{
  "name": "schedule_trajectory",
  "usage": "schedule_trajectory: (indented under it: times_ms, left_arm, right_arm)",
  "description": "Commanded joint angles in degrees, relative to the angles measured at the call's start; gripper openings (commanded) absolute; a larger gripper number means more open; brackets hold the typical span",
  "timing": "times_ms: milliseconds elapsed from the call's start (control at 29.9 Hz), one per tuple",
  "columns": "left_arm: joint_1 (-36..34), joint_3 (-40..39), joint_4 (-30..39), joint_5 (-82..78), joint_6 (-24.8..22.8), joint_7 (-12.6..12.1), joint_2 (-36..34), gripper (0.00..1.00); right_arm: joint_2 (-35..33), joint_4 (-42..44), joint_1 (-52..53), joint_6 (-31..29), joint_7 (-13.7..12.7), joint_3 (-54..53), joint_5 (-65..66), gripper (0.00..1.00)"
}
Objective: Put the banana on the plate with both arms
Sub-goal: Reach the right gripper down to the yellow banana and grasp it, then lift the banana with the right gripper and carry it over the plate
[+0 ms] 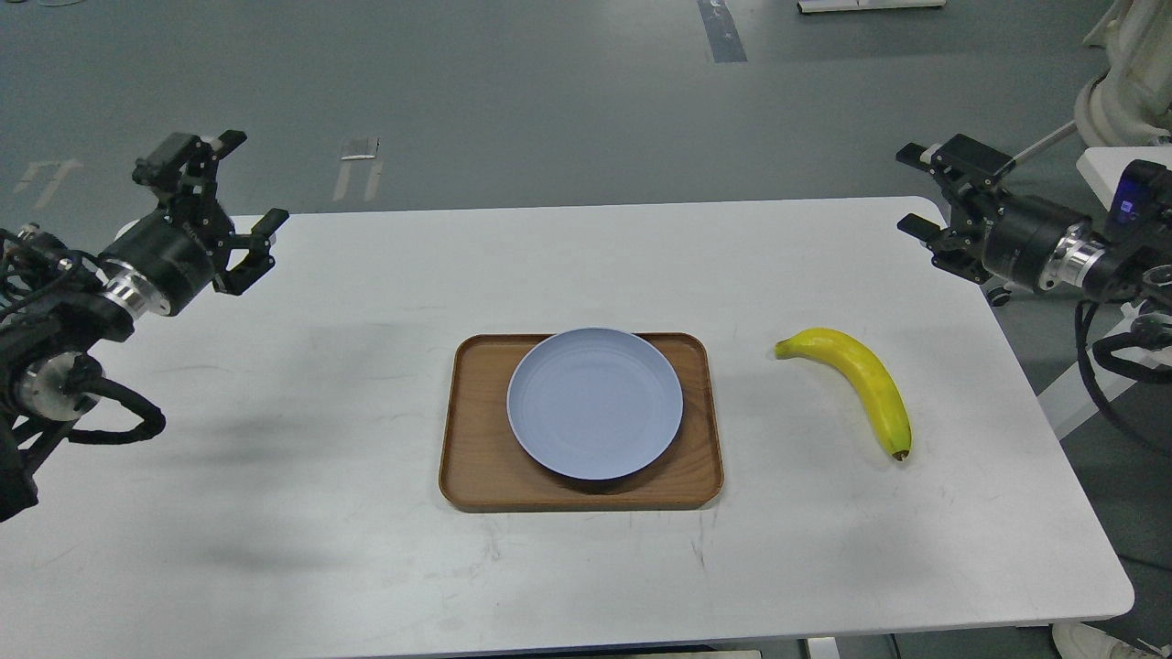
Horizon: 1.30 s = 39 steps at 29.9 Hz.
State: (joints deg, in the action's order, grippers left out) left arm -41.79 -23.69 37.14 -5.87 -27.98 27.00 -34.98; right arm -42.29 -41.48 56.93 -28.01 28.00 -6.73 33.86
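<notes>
A bright yellow banana (861,380) with a dark tip lies on the white table, right of the tray. The pale blue-lavender plate (595,403) sits empty on the brown wooden tray (476,458) at the table's middle. My left gripper (240,201) is open and empty, raised over the table's far left corner, far from the plate. My right gripper (920,194) is open and empty, raised at the table's far right edge, well behind and to the right of the banana.
The white table (275,513) holds only the tray, plate and banana. Grey floor lies beyond the table's far edge. A white structure (1131,64) and another white surface stand at the far right.
</notes>
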Motion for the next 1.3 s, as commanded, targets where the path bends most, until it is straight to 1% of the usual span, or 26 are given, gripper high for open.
schedule_trajectory:
  times_ms: [0,67,100,134,201,301,401,468,502,669,770,836,870,937,1004,1037,1071,1171,1204,1271]
  left_arm:
    - [2.06,-3.91,-0.05,-0.19,-0.02,0.07,0.52,0.99]
    - [2.06,-4.08,-0.05,-0.28,-0.02,0.07,0.7,0.99]
    - [2.06,-4.08,-0.05,-0.28,-0.02,0.07,0.79,0.99]
    - [1.98,-4.17,-0.05,-0.28,-0.02,0.07,0.79,0.99]
    - [1.89,-4.26,-0.05,-0.28,-0.02,0.07,1.05,0.99]
    - [1.89,-4.17,0.04,-0.37,-0.02,0.07,1.05,0.99]
    - [1.89,-4.17,0.04,-0.37,-0.02,0.07,1.05,0.99]
    - [1.97,-4.17,0.04,-0.37,-0.02,0.07,1.05,0.99]
    - [1.97,-4.17,0.04,-0.37,-0.02,0.07,1.05,0.99]
    - [1.97,-4.17,0.04,-0.46,-0.02,0.07,0.88,0.99]
    - [1.97,-4.08,0.13,-0.46,-0.02,0.07,0.79,0.99]
    - [1.97,-4.08,0.04,-0.46,-0.02,0.07,0.79,0.99]
    - [1.97,-4.08,0.04,-0.54,-0.02,0.07,0.7,0.99]
    - [1.97,-4.08,0.13,-0.54,-0.02,0.07,0.61,0.99]
    - [1.97,-4.08,0.04,-0.54,-0.02,-0.01,0.52,0.99]
    - [1.97,-4.08,0.04,-0.54,-0.02,-0.01,0.52,0.99]
    - [1.97,-4.08,0.13,-0.54,-0.02,-0.01,0.52,0.99]
    - [1.97,-3.99,0.04,-0.63,-0.02,-0.01,0.52,0.99]
    - [1.97,-3.99,0.04,-0.63,-0.02,-0.01,0.52,0.99]
    - [1.97,-3.99,0.04,-0.63,-0.02,-0.01,0.61,0.99]
  right_arm:
    - [-2.01,-2.64,3.28,0.01,0.0,1.63,13.87,1.0]
    - [-2.1,-4.21,4.77,0.01,0.0,2.16,25.58,1.0]
    - [-2.1,-4.57,4.95,0.01,0.0,2.6,28.95,1.0]
    - [-2.1,-5.27,5.38,0.01,0.0,3.82,35.51,1.0]
    - [-1.66,-5.71,6.35,0.01,0.0,6.8,44.22,1.0]
    - [-0.61,-5.28,7.93,0.01,0.0,12.15,50.84,1.0]
    - [2.28,-3.79,10.3,0.01,0.0,20.06,52.27,1.0]
    - [3.52,-3.08,10.74,0.41,0.0,21.93,52.27,1.0]
    - [5.35,-2.29,10.92,0.93,0.0,23.33,52.27,1.0]
    - [10.2,0.7,10.05,3.13,0.0,24.57,52.27,0.99]
    - [12.04,2.71,9.87,4.45,0.0,27.2,52.27,0.96]
    - [12.93,3.6,9.87,4.54,0.0,28.53,52.19,0.88]
    - [12.93,3.6,9.78,4.54,0.0,29.14,52.19,0.79]
    - [13.02,3.69,9.52,4.54,0.0,29.76,52.19,0.67]
    - [13.02,3.78,9.08,4.54,0.0,30.37,52.19,0.41]
    - [12.93,3.69,9.08,4.54,0.0,30.37,52.19,0.35]
    - [12.84,3.6,9.08,4.54,0.0,30.37,52.1,0.24]
    - [12.67,3.43,9.08,4.54,0.0,30.29,51.92,0.18]
    - [12.67,3.34,9.08,4.54,0.0,30.29,51.84,0.14]
    - [12.58,3.08,9.25,4.54,0.0,30.11,51.66,0.09]
